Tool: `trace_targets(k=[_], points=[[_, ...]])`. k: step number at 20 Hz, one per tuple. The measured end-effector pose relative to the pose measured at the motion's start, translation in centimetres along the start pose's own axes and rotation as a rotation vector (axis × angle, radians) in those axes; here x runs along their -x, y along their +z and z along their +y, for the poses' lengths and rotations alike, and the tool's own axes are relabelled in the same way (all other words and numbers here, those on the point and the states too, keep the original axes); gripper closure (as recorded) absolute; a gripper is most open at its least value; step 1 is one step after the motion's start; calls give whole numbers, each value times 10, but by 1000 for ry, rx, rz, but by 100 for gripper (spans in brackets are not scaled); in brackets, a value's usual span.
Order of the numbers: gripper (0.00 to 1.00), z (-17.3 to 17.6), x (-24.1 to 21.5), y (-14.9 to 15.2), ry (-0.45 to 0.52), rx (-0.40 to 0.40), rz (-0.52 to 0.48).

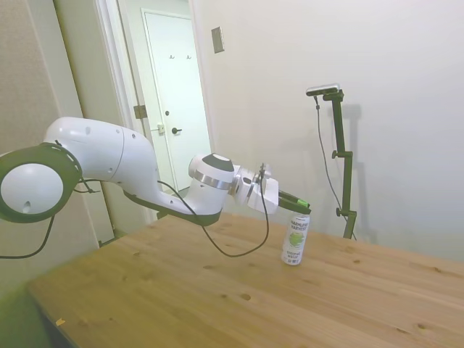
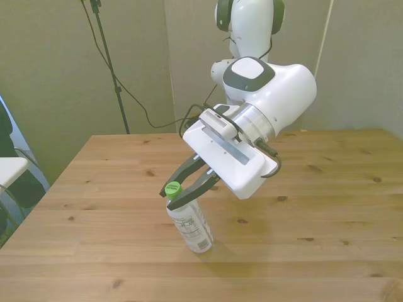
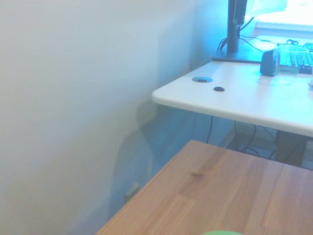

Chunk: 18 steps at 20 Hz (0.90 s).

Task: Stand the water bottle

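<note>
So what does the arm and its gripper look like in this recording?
The arm is glossy white with rounded links, grey joint caps and a silver wrist ring. A black cable loops under the wrist. The gripper has a white boxy body and dark fingers.

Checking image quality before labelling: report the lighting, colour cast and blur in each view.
Side view: even light, sharp bottle. Front view: sharp, soft shadow beside the bottle on the table. Wrist view: blue cast, glare near the desk, blurred green sliver at the edge.

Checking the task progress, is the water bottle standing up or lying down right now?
Standing: the water bottle rests base-down on the table, green cap up, leaning slightly in the front view.
</note>
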<state>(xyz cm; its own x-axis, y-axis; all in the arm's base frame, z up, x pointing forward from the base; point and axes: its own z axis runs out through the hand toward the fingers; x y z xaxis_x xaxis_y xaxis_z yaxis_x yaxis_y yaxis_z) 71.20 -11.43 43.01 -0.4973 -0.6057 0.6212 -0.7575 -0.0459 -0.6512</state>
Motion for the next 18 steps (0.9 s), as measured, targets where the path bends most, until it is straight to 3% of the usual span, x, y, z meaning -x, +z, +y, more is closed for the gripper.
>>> trace_targets(k=[18], points=[[0,0,2,-1,3,15,-4]])
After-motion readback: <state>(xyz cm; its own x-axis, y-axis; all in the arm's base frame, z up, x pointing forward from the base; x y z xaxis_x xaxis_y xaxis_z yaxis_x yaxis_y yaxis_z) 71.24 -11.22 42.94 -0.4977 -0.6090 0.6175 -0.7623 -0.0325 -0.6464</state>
